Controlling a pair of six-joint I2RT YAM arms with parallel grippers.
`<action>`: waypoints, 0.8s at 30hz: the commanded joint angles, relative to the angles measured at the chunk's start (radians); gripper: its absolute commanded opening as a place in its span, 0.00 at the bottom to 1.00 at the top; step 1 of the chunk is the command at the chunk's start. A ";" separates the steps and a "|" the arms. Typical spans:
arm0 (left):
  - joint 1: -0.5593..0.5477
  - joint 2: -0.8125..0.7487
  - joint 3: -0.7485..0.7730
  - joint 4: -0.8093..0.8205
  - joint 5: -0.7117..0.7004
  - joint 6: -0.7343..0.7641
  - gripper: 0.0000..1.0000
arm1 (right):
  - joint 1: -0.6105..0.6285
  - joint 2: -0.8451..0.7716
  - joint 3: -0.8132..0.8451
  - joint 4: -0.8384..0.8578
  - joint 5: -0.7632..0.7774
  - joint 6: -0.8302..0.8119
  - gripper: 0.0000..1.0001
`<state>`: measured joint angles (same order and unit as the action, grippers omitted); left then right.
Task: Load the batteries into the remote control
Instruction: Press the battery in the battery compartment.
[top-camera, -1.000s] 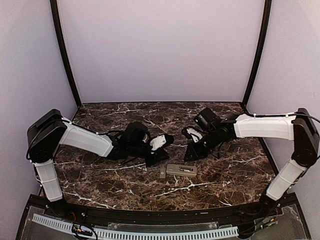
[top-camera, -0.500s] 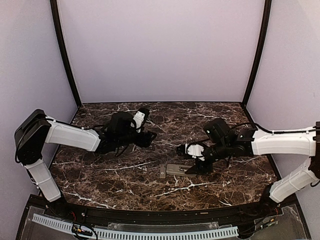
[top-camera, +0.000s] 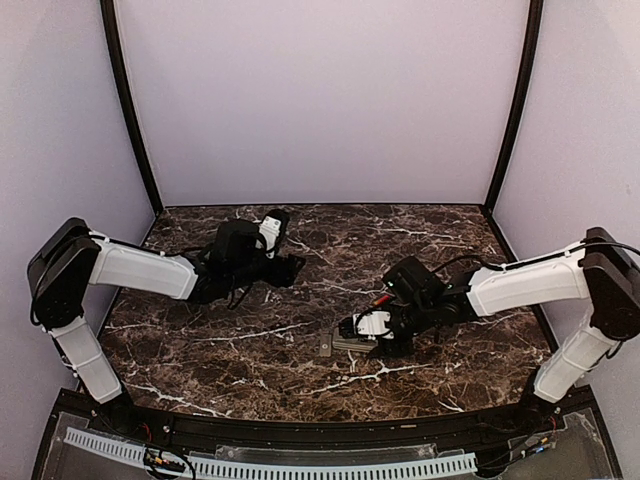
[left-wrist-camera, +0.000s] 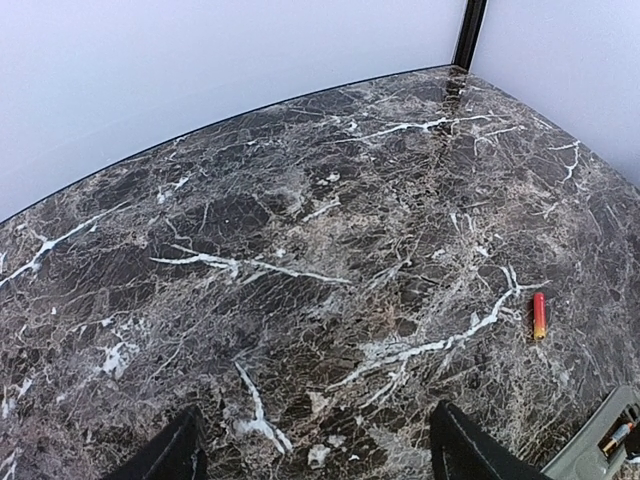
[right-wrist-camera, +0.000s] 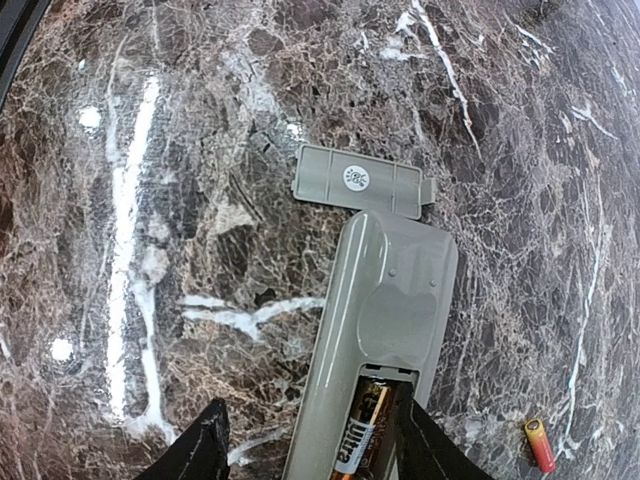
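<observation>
The remote control (right-wrist-camera: 385, 320) lies grey back up on the marble, with its recess open at the near end. One battery (right-wrist-camera: 358, 432) with a gold and black label sits in the recess. A loose red battery (right-wrist-camera: 540, 443) lies to the right of the remote, also seen in the left wrist view (left-wrist-camera: 539, 315). My right gripper (right-wrist-camera: 310, 452) is open low over the remote (top-camera: 350, 343): one finger is over the table to its left, the other at the recess's right side. My left gripper (left-wrist-camera: 320, 460) is open over bare marble at the back left (top-camera: 285, 268).
The detached grey battery cover (right-wrist-camera: 360, 182) lies just beyond the remote's far end, and shows as a small grey piece (top-camera: 326, 345) in the top view. Pale walls with black corner posts (top-camera: 130, 110) enclose the table.
The left gripper pulled back to the left and opened. The right gripper came forward and down onto the remote's recess end and opened.
</observation>
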<state>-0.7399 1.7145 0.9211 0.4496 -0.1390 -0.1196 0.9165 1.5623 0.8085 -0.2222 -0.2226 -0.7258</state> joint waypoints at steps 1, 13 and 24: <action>0.021 -0.002 -0.021 0.048 0.059 -0.003 0.76 | 0.010 0.030 0.034 0.037 0.004 -0.007 0.54; 0.025 0.018 -0.025 0.078 0.201 0.002 0.76 | 0.010 0.055 0.028 0.051 0.060 0.046 0.48; 0.025 0.033 -0.021 0.083 0.261 -0.003 0.75 | 0.008 0.092 0.026 0.048 0.091 0.026 0.45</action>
<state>-0.7197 1.7420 0.9150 0.5228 0.0898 -0.1196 0.9165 1.6222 0.8242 -0.1928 -0.1543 -0.6975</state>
